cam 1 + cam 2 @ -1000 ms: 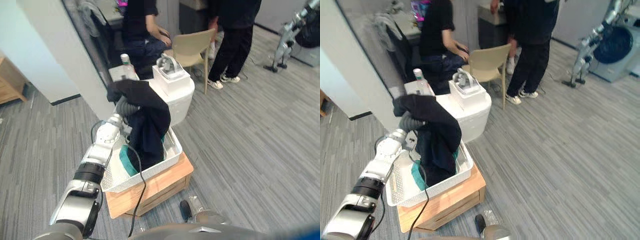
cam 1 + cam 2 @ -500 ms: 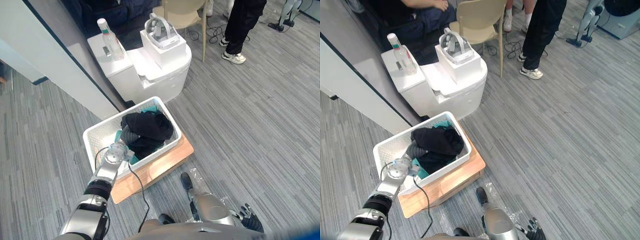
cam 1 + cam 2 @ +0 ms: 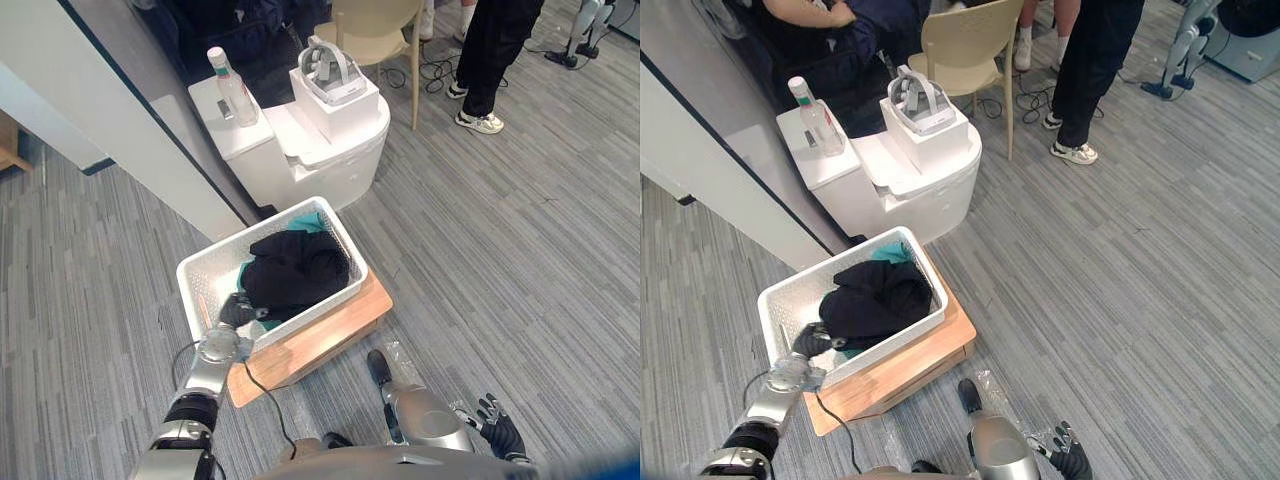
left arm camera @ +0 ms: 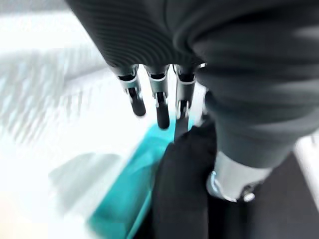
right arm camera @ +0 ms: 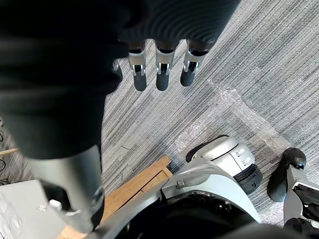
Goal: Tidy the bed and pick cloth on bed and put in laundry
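Dropped off the left hand [image 3: 238, 311], black crumpled cloth [image 3: 297, 270] now lies in the white perforated plastic laundry basket [image 3: 203, 285]. Hand rests at its near left corner, fingers [image 4: 160, 107] straight, tips touching cloth. Risk: a fold snags on withdrawal and trails out. Right hand [image 3: 498, 428] idle, fingers loosely straight.

Floor layout. The basket [image 3: 200, 290] sits on a low platform [image 3: 335, 325], with the cloth [image 3: 295, 268] heaped inside it. The left hand [image 3: 238, 310] lies at the basket's near left corner, beside the cloth. Behind stands a white toilet [image 3: 330, 160] carrying a bottle [image 3: 232, 90] on the left and a box [image 3: 335, 95] on the right. Farther back are a chair [image 3: 375, 30] and a person's legs [image 3: 495, 50].
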Controlling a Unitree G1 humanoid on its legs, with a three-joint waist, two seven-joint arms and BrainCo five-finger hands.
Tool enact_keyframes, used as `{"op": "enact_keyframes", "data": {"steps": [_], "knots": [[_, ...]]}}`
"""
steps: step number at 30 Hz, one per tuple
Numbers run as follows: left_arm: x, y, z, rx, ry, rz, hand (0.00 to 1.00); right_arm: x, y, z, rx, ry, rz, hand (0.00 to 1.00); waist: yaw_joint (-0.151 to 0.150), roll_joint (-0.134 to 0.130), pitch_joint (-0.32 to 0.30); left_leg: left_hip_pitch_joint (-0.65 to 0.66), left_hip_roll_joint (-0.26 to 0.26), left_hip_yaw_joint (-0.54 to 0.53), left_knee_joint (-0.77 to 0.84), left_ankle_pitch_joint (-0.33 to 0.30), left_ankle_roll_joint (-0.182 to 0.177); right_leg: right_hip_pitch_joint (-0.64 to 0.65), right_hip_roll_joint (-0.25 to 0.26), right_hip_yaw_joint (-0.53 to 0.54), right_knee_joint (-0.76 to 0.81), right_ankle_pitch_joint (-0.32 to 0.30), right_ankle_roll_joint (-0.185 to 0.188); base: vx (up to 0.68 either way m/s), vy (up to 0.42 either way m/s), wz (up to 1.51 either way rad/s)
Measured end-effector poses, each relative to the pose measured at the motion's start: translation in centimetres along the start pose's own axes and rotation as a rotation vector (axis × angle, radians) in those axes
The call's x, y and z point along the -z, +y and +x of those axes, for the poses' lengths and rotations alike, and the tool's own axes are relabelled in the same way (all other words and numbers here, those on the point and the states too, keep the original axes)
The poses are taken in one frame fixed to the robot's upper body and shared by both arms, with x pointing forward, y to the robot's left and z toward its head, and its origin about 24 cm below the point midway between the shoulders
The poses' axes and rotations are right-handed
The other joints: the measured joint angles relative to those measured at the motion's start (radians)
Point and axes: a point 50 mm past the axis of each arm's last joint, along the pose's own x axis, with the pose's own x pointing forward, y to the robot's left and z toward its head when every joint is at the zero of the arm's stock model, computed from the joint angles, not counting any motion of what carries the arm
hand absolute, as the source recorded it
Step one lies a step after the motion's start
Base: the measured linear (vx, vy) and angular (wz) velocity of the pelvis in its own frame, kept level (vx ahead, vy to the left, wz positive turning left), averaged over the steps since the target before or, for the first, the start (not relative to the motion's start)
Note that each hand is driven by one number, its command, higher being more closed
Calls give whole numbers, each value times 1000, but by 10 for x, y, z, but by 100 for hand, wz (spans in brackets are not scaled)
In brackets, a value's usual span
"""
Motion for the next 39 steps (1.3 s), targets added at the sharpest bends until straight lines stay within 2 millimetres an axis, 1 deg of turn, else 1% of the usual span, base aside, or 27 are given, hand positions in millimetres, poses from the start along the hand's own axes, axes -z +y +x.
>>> {"op": "enact_keyframes", "data": {"steps": [1,2,4,6,7,9,11,13,15,17,18,19,21,22,23,25,26,28,29,30,31,32,33,34,36,37,39], "knots": [[-11,18,4,-51,-35,-21,0,3,-4,-2,10,11,-3,0,6,6,-10,2,2,-2,0,0,0,4,0,-5,0,0,0,-19,3,10],[-14,23,5,-67,-47,-30,0,4,-5,-3,13,15,-3,0,10,8,-13,2,2,-2,0,0,0,4,0,-5,0,0,0,-27,6,5],[-36,49,10,-138,-118,-77,0,14,-10,-9,36,45,11,0,26,11,-34,4,2,-8,0,0,0,15,1,-9,-11,0,0,-25,7,6],[-43,61,9,-168,-154,-124,0,18,-12,-11,43,57,12,0,24,9,-37,17,4,-26,-1,0,0,39,-2,-26,-22,0,0,-28,6,24],[-47,65,8,-168,-178,-190,0,23,-13,-15,48,74,14,0,29,6,-55,20,6,-33,-1,0,0,49,-2,-32,-31,-2,1,-35,5,25],[-50,69,7,-153,-201,-258,0,28,-14,-18,53,90,16,0,38,1,-73,20,8,-47,-1,0,0,63,-5,-43,-44,-1,1,-17,-6,20],[-54,69,7,-117,-230,-316,0,32,-14,-20,56,108,11,0,44,-4,-79,28,9,-64,-1,1,1,82,-9,-61,-50,-1,1,-23,3,30],[-54,72,4,-88,-250,-389,0,33,-14,-20,58,114,0,0,51,-7,-91,31,9,-78,-3,1,1,95,-13,-73,-60,-1,2,-25,10,25],[-47,76,-3,-68,-265,-451,0,34,-14,-20,54,119,-22,0,52,-12,-103,32,9,-94,-5,1,1,116,-16,-87,-76,-1,2,-11,5,23],[-29,72,-12,-42,-237,-508,0,33,-15,-20,57,118,-36,0,63,-14,-117,33,9,-109,-12,1,0,121,-18,-102,-76,-4,3,9,8,21],[-13,61,-17,-25,-186,-565,0,32,-15,-20,61,115,-37,0,84,-12,-123,35,9,-116,-16,2,0,125,-18,-110,-76,-4,3,13,11,21],[-6,57,-19,-21,-165,-581,0,32,-15,-20,61,114,-39,0,89,-12,-124,35,9,-120,-17,2,0,127,-19,-113,-77,-5,2,18,18,24],[32,33,-35,5,-31,-639,0,27,-13,-17,48,88,-70,0,108,-17,-127,36,9,-145,-20,3,1,139,-23,-138,-77,-11,1,22,24,35],[62,16,-52,10,85,-699,0,26,-13,-16,40,81,-90,0,119,-24,-135,33,9,-162,-22,3,1,142,-24,-150,-78,-14,1,22,24,30],[71,11,-57,11,122,-716,0,26,-12,-16,38,78,-94,0,126,-26,-136,34,9,-164,-22,3,1,144,-25,-153,-78,-16,0,23,28,26],[122,-19,-90,25,359,-781,0,25,-13,-16,30,78,-141,0,158,-39,-143,36,7,-190,-26,4,2,155,-29,-174,-82,-22,2,12,33,26],[130,-25,-98,38,397,-793,0,24,-14,-15,22,78,-172,0,161,-41,-145,36,6,-194,-28,5,3,157,-31,-181,-83,-24,2,-6,41,34],[166,-49,-138,117,559,-790,0,14,-11,-9,-33,57,-375,0,167,-47,-152,39,-5,-226,-42,15,7,171,-42,-209,-84,-30,8,-11,40,39],[171,-54,-144,137,586,-775,0,13,-10,-7,-46,54,-407,0,171,-47,-154,40,-7,-233,-44,18,8,172,-44,-213,-84,-30,8,-26,30,33],[182,-65,-160,187,650,-736,0,9,-8,-3,-63,46,-463,0,188,-51,-161,45,-14,-244,-57,25,10,177,-48,-219,-85,-30,8,-41,17,22],[191,-72,-173,223,699,-671,0,9,-7,-1,-71,55,-476,0,200,-55,-162,56,-18,-250,-66,31,11,187,-50,-226,-85,-31,9,-55,17,20],[193,-75,-177,237,714,-643,0,7,-6,1,-73,52,-474,0,205,-56,-163,60,-19,-253,-70,33,10,188,-51,-228,-85,-32,9,-77,-2,25],[198,-79,-186,277,744,-555,0,2,0,6,-83,36,-457,0,209,-60,-166,62,-24,-267,-76,39,12,192,-56,-242,-85,-35,10,-69,-11,22],[199,-81,-188,284,752,-535,0,0,4,8,-96,28,-452,0,209,-61,-167,60,-25,-274,-79,40,11,192,-58,-248,-85,-36,9,-77,-21,30],[202,-81,-191,294,778,-463,0,-4,23,14,-145,9,-401,0,214,-64,-169,58,-31,-290,-92,47,5,192,-62,-254,-86,-43,12,-57,-27,24],[203,-83,-191,310,790,-425,0,-6,21,14,-141,8,-378,0,212,-65,-169,54,-32,-299,-93,48,4,191,-64,-260,-86,-44,12,-46,-17,14],[206,-87,-195,314,834,-385,0,-4,20,15,-136,26,-336,0,213,-54,-175,54,-31,-301,-95,49,3,191,-61,-260,-86,-44,11,-27,-8,1]]}}
